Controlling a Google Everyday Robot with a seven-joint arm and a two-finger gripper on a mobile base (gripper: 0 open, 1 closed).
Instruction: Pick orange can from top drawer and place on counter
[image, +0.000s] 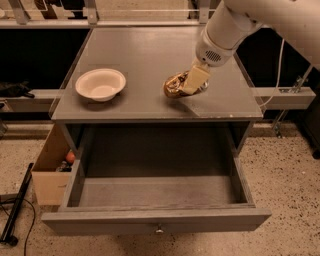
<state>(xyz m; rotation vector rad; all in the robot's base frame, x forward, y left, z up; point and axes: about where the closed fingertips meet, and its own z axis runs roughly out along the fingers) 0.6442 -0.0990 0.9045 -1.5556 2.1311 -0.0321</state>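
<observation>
The orange can lies tilted on its side at the right middle of the counter, touching or just above the surface. My gripper reaches down from the upper right on a white arm and is opening at the can; one cream finger covers the can's right end. The top drawer is pulled fully open below the counter, and its inside shows nothing in it. Its small metal knob sits at the middle of the front panel.
A cream bowl stands on the left part of the counter. A cardboard box with small items stands on the floor left of the drawer. A black pole lies at lower left. A white rail runs to the right.
</observation>
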